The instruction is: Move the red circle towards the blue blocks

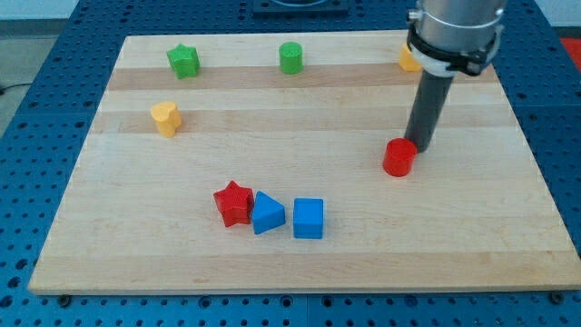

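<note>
The red circle (398, 157) lies right of the board's middle. My tip (419, 145) stands just to its upper right, touching or nearly touching it. The blue blocks lie near the view's bottom centre: a blue triangle-like block (267, 213) and a blue cube (309, 218) side by side. A red star (233, 203) touches the blue triangle's left side. The red circle is well to the right of and above the blue blocks.
A green star (182, 61) and a green circle (290, 57) lie near the top edge. A yellow heart (165, 118) lies at the left. A yellow-orange block (408, 60) is partly hidden behind the arm at the top right. The wooden board (300, 263) sits on a blue perforated table.
</note>
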`<state>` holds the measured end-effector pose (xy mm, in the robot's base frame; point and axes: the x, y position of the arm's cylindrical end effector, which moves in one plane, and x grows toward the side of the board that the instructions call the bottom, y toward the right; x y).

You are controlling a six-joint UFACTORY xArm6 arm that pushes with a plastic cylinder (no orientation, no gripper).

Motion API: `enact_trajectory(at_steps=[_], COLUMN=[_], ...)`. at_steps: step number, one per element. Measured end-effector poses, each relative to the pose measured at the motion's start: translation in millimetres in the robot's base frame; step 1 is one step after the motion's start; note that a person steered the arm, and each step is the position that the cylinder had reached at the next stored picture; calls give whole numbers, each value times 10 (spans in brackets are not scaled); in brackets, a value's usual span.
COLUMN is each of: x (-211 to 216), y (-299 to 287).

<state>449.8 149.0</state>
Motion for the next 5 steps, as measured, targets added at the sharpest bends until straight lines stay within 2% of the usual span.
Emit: enact_trajectory(at_steps=[2,5], x=[271,485], y=[-846,-780])
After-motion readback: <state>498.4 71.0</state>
